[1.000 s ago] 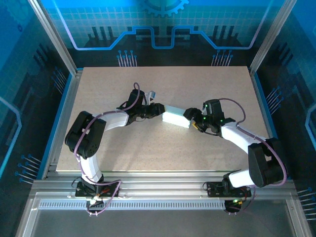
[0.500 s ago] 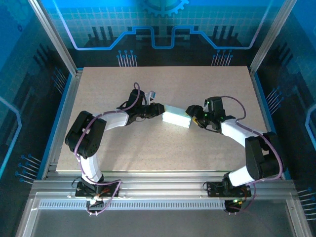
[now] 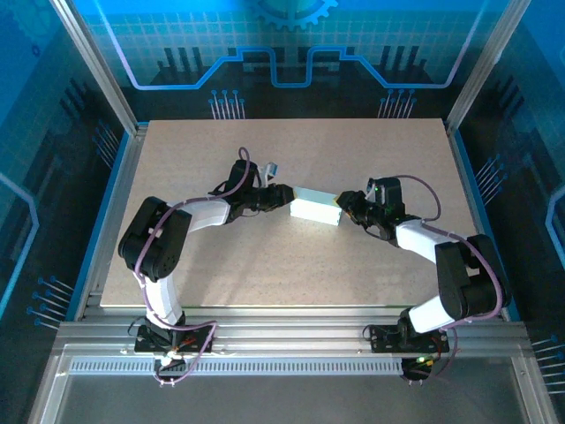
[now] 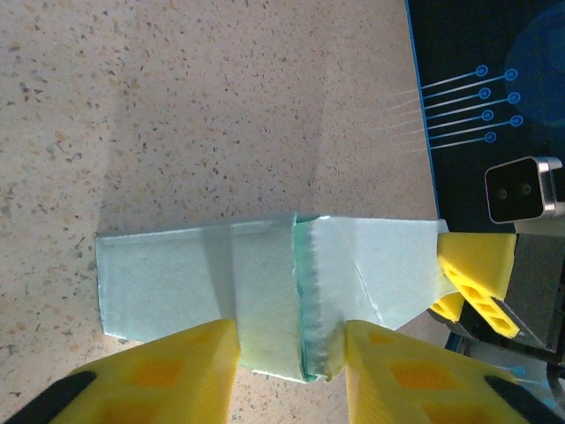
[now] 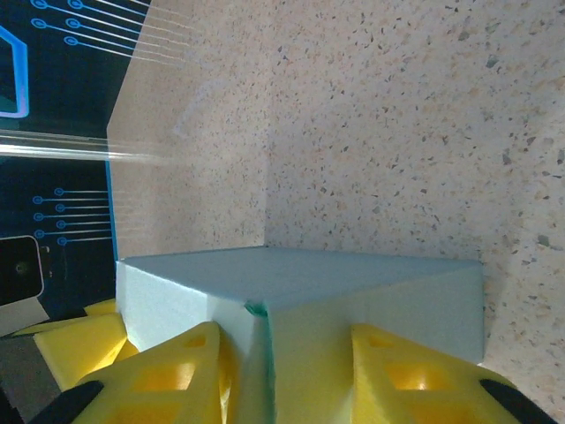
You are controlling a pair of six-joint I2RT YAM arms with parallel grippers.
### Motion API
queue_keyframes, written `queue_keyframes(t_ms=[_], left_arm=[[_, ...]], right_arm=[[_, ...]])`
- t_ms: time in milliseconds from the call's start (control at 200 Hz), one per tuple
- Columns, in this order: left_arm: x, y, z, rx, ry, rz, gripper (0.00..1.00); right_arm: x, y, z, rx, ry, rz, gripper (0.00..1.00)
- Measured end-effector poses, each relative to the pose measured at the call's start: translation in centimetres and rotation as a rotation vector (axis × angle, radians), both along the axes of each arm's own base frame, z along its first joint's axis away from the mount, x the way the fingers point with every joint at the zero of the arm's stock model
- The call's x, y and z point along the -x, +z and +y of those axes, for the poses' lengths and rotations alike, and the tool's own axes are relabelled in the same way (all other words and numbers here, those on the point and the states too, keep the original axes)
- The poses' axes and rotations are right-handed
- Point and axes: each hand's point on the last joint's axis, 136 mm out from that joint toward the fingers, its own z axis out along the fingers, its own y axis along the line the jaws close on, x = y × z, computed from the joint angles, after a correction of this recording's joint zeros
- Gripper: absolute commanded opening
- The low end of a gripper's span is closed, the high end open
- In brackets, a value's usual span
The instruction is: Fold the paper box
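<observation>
The paper box [image 3: 315, 208] sat near the middle of the worktop [image 3: 265, 274], well away from every edge, lying flat with its long side running between the two arms. In the left wrist view the paper box [image 4: 256, 291] showed a raised seam and a creased flap at the far end, so we judged the fold part done and the ends not yet closed.

The left gripper [image 3: 284, 198] met the box's left end. Seen from the wrist, the left gripper [image 4: 290, 340] straddled the seam, and we read it as clenched on the card. The right gripper [image 3: 344, 208] was at the opposite end. From its wrist camera the right gripper [image 5: 284, 344] flanked a corner edge, but we could not tell whether its pads were pressing.

Our advice for this step:
- Use the left as the anchor.
- Let the right squeeze lightly and squarely along the crease.
- Keep the box down on the worktop.
- Avoid twisting, since we judged thin card would buckle or tear at the seam.
</observation>
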Motion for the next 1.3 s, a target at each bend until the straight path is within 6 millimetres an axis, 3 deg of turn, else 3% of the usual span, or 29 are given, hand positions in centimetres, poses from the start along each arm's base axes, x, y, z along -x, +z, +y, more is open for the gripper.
queue_keyframes(t_ms=[160,275,405,565,690,901,1176,1296], left_arm=[[0.1,-0.4,0.4,-0.008,0.008,0.022,0.62],[0.1,-0.7,0.7,-0.018,0.011,0.040,0.70],[-0.3,-0.1,0.8,-0.027,0.015,0.050,0.71],[-2.0,1.3,1.5,-0.019,0.037,0.025,0.60],[-2.6,0.7,1.9,-0.028,0.043,0.030,0.55],[-1.7,-0.8,2.1,-0.017,0.034,0.045,0.66],[-1.6,-0.8,2.1,0.025,0.036,0.001,0.57],[-1.4,-1.0,2.1,0.031,0.040,-0.005,0.73]], right_arm=[[0.0,0.0,0.0,0.005,0.004,-0.002,0.28],[0.0,0.0,0.0,0.009,0.007,-0.002,0.28],[-0.2,0.2,0.0,0.009,0.009,-0.010,0.28],[-0.2,0.3,0.1,0.009,0.013,-0.011,0.28],[-0.2,0.3,0.1,0.009,0.014,-0.010,0.29],[-0.3,0.4,0.2,0.015,0.021,-0.002,0.32],[-0.4,0.4,0.2,0.017,0.022,0.004,0.35],[-0.4,0.5,0.2,0.018,0.024,0.014,0.35]])
